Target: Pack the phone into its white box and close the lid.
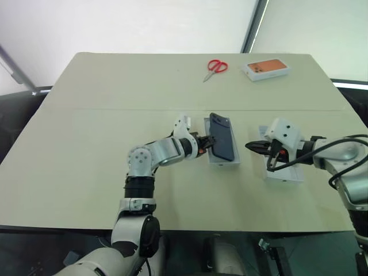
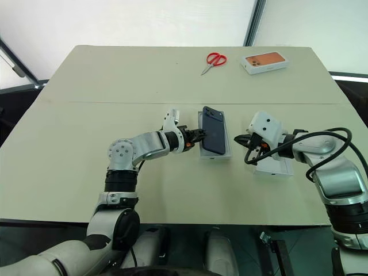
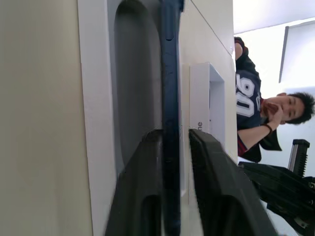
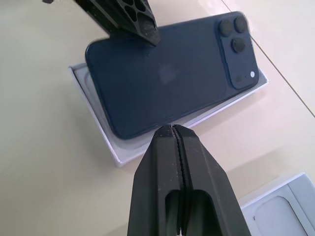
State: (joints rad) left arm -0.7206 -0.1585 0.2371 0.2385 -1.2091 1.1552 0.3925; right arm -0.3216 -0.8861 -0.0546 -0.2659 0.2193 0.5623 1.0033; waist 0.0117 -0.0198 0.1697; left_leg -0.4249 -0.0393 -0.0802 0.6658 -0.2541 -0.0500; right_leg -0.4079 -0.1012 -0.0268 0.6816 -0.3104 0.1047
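Across the white box [image 4: 98, 130] rim, the phone [image 4: 162, 78] askew.

A beige table [image 1: 86, 144] stands before bright white wall panels [image 1: 115, 23].

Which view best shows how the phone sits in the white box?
The right wrist view: the phone lies tilted, back up, over the white box. The eye views show it small from above; the left wrist view shows it edge-on between the left tool's fingers.
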